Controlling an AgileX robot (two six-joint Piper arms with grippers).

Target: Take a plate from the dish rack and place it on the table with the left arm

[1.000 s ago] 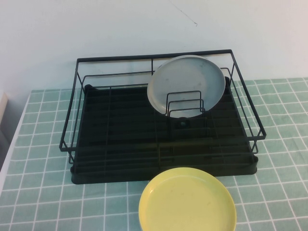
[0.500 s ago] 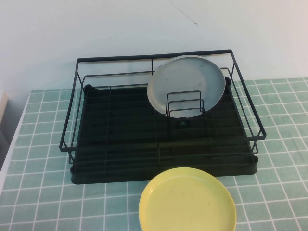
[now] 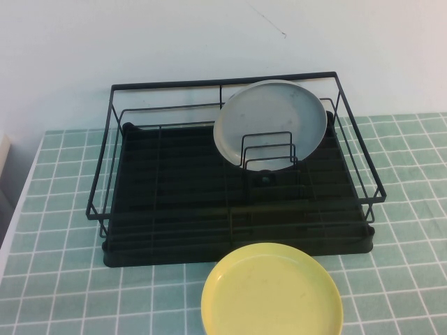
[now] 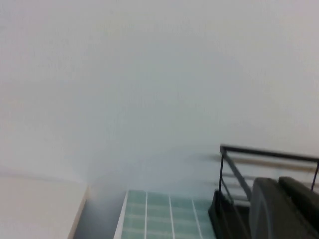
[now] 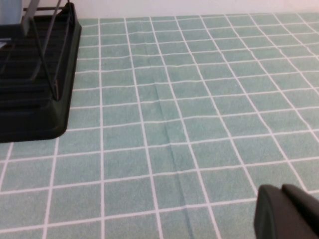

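Clearly at the very start: grey plate standing on edge in the dish rack, leaning toward the rack's back rail near its back right corner, lower rim tucked behind the short upright dividers. Nothing gripped, nothing lifted. Yellow plate lying flat on the table at the near edge, just in front of the rack's front right part, partly cut off by the frame.

Neither arm visible from the high camera. Left gripper seen only as dark finger shapes in its own wrist view, clenched with nothing between the fingers, hanging off the rack's left end, beyond the table's left edge or right over it. Right gripper seen only as a dark tip low over bare tiles off the rack's right end; closed; likely parked.

Step in hand: not possible to say whether the left arm is already on the move. Next move calls for opening the left fingers, reaching over the rack's left rail and across to the plate, taking the upper rim, lifting straight up clear of the dividers before carrying out. Free tiles on the left side of the table look the natural landing spot.

Views compared: high camera gives both plates and the whole rack but no arms. Left wrist gives mostly wall, a rack corner and a strip of tiles, no plate. Right wrist gives a rack end and open tiles, no plate either.
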